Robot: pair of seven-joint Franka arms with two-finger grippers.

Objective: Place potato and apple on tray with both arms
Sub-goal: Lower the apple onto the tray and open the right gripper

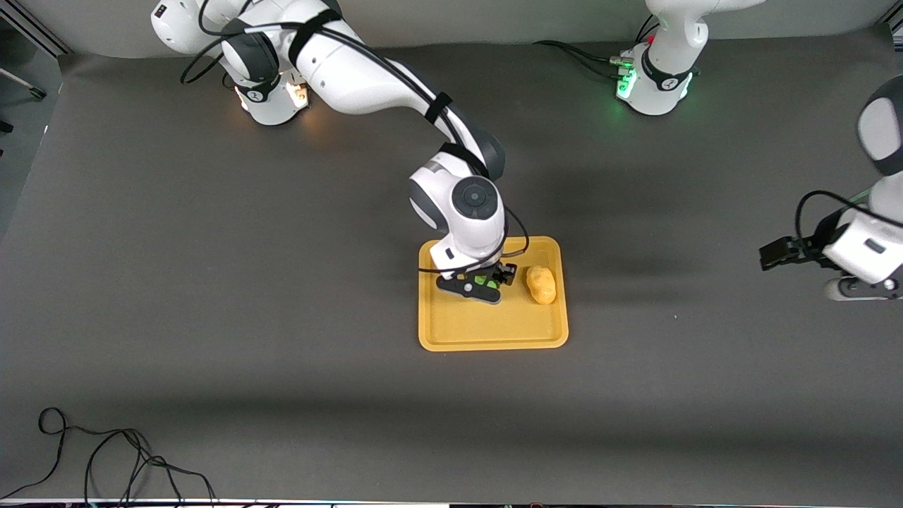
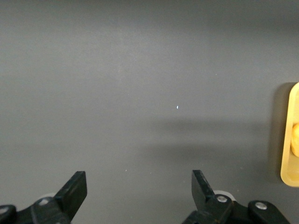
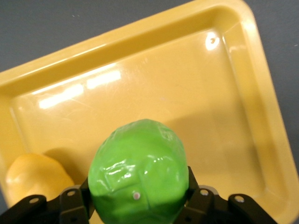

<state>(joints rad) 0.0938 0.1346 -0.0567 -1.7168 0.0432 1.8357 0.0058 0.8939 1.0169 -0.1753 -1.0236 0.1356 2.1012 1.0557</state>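
The orange-yellow tray point(image 1: 494, 331) lies mid-table. The yellow-orange potato point(image 1: 541, 284) rests on it at the side toward the left arm's end; it also shows in the right wrist view point(image 3: 37, 176). My right gripper point(image 1: 483, 283) is over the tray, shut on the green apple point(image 1: 484, 281), which fills the right wrist view point(image 3: 138, 170) above the tray floor point(image 3: 177, 84). My left gripper point(image 1: 772, 254) is open and empty, held over bare mat at the left arm's end of the table; its wrist view point(image 2: 138, 189) shows the tray's rim point(image 2: 289, 135) at the edge.
A black cable point(image 1: 106, 458) lies on the grey mat near the front camera at the right arm's end. The arm bases point(image 1: 652, 85) stand along the farthest edge of the table.
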